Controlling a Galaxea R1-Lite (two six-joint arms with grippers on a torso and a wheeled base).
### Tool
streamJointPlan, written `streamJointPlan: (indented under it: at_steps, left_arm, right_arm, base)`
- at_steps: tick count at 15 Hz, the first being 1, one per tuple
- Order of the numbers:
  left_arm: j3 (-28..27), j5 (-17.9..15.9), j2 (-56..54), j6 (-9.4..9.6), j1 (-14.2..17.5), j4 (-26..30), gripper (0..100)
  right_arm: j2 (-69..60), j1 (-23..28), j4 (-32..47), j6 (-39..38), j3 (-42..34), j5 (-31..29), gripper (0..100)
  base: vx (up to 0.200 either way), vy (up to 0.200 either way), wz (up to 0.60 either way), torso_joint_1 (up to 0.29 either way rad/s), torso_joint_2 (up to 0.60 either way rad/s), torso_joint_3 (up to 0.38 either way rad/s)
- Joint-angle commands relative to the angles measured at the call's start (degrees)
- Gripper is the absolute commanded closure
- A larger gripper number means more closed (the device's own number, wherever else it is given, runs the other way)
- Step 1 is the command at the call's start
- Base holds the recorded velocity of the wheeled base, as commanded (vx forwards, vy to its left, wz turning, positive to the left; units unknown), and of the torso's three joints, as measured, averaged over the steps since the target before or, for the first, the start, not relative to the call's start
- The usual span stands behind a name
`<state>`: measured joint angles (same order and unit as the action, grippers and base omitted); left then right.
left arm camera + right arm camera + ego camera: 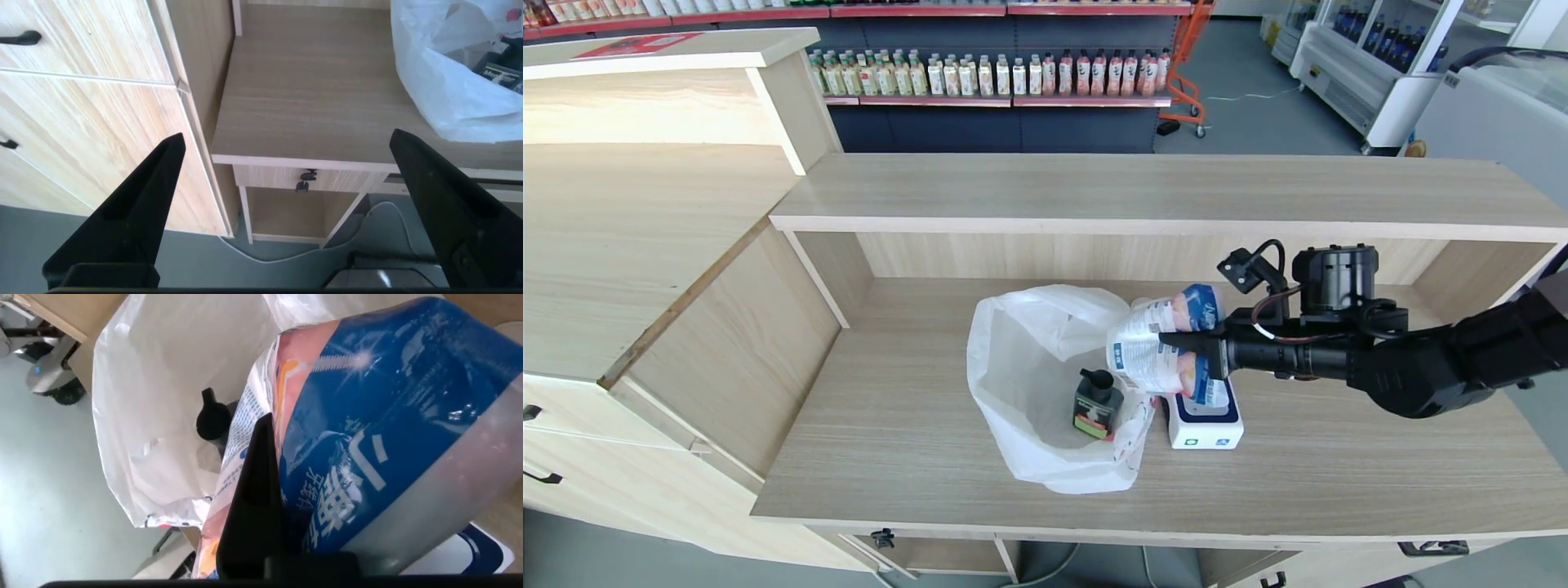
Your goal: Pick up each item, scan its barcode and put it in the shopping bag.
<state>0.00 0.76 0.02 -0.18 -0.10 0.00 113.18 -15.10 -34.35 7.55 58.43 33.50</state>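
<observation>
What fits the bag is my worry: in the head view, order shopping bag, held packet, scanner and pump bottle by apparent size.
1. shopping bag
2. packet, held nearer the camera, so its lead over the scanner is unsure
3. scanner, partly hidden
4. pump bottle

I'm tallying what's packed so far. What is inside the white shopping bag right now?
One dark pump bottle stands inside the bag. The packet in the right gripper is beside the bag's mouth, not inside. The bag's folds and that packet hide part of the inside.
</observation>
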Motion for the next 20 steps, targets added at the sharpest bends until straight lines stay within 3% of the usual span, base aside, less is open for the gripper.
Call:
streamJointPlan:
  at_steps: [1, 5, 7, 15, 20]
  left_arm:
    - [0.0, 0.0, 0.0, 0.01, 0.0, 0.0, 0]
    - [0.0, 0.0, 0.0, 0.01, -0.1, 0.0, 0]
    - [0.0, 0.0, 0.0, 0.01, 0.0, 0.0, 0]
    - [0.0, 0.0, 0.0, 0.01, 0.0, 0.0, 0]
    - [0.0, 0.0, 0.0, -0.08, 0.0, 0.0, 0]
  right_arm:
    - [0.3, -0.3, -0.3, 0.5, -0.3, -0.4, 100]
    - [1.2, 1.3, -0.5, 5.7, -3.6, -3.1, 100]
    - [0.8, 1.7, -0.5, 5.6, -5.1, -1.7, 100]
    - [3.7, 0.9, -0.5, 8.3, -5.4, 0.1, 100]
    - [7.1, 0.7, -0.9, 8.5, -1.8, 0.2, 100]
  base:
    - [0.0, 0.0, 0.0, 0.0, 0.0, 0.0]
    - [0.0, 0.0, 0.0, 0.0, 0.0, 0.0]
    - [0.0, 0.0, 0.0, 0.0, 0.0, 0.0]
    - [0.0, 0.0, 0.0, 0.0, 0.0, 0.0]
    - [0.0, 0.0, 0.0, 0.0, 0.0, 0.0]
